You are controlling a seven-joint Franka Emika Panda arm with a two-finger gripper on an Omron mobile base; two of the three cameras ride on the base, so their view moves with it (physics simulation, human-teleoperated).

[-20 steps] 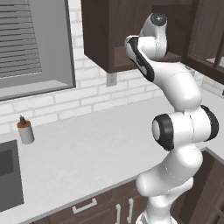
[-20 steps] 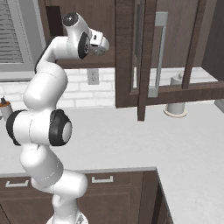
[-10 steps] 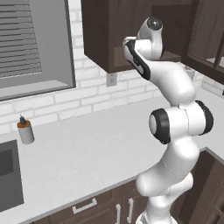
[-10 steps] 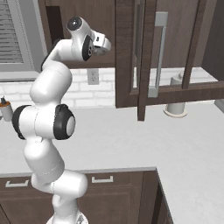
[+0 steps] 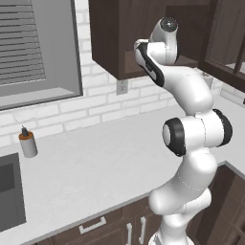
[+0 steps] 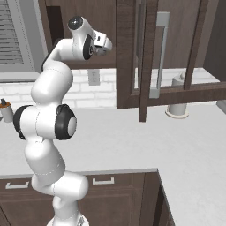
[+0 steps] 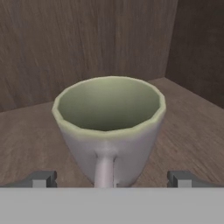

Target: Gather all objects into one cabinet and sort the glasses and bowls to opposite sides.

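A pale grey-beige mug with a greenish inside stands upright on the wooden shelf of the dark brown cabinet, close to its right wall. A narrow handle-like strip on it faces the camera. My gripper is open, its fingertips wide apart low on either side of the mug and not touching it. In the right base view the gripper reaches into the cabinet beside the glass-paned door with its grey bar handle. The blue cup and the red-brown bowl are out of view.
The open cabinet door hangs out over the counter to the arm's right. A pale cylinder stands on the counter behind that door. A small bottle sits near the sink under the window.
The hand has edged slightly further towards the cabinet and the arm's upper joints have turned a little. The base has not moved.
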